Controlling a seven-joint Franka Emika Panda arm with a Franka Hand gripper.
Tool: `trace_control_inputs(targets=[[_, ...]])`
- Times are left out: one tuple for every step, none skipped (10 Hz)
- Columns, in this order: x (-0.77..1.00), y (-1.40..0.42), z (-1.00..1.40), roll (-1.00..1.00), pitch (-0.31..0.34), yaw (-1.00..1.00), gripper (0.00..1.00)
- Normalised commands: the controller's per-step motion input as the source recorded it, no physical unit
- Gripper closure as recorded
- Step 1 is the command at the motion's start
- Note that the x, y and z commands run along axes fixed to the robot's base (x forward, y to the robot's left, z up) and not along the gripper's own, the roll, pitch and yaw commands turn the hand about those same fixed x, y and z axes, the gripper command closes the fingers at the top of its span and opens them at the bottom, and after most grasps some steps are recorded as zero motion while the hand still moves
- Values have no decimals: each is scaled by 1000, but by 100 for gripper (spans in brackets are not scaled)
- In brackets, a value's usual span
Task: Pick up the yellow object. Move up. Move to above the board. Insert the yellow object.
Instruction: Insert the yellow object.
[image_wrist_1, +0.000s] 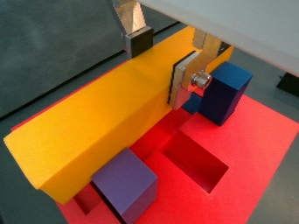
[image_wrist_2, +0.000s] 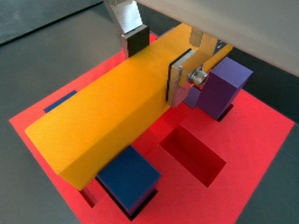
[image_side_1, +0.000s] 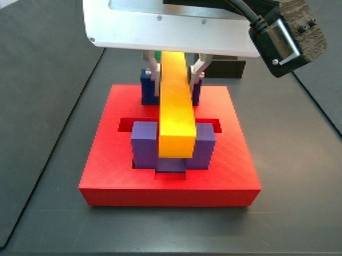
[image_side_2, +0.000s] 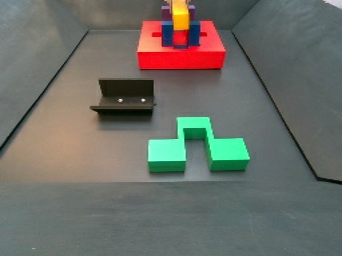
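In both wrist views: pincer (image_wrist_1: 163, 59) closed on the yellow bar (image_wrist_1: 111, 114), one silver finger (image_wrist_1: 187, 79) flat against its long side, the other finger behind it with a dark pad. Bar smooth and plain, held level over the red board (image_wrist_1: 251, 144), probably so as to line up with a slot. Below the bar a square recess (image_wrist_1: 198, 162) and upright blocks, one blue (image_wrist_1: 228, 87) and one purple (image_wrist_1: 122, 184).

In a side view: the same bar (image_side_1: 174, 105) held above the middle of the red board (image_side_1: 167, 185), with purple blocks (image_side_1: 144, 140) on both sides, not yet lowered between them. Pincer (image_side_1: 174, 68) around the middle of the bar.

In a side view from far: red board (image_side_2: 181, 55) at the back of the dark floor, bar (image_side_2: 179, 15) above it. Nearer than the board, the fixture (image_side_2: 124, 98), then a green notched block (image_side_2: 197, 145), matte and untouched.
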Motion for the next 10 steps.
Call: trace_control_inputs(targets=[[-40, 20, -77, 197, 91, 0, 100], [-34, 0, -137, 143, 44, 0, 100], [-9, 0, -143, 90, 16, 6, 100], [0, 0, -140, 79, 13, 14, 100], [0, 0, -160, 70, 13, 17, 100], [34, 0, -194, 69, 13, 3, 100], [143, 0, -231, 99, 31, 0, 100], [209, 0, -194, 70, 27, 0, 100], [309, -26, -137, 44, 29, 6, 100], [317, -34, -106, 40, 33, 0, 100]])
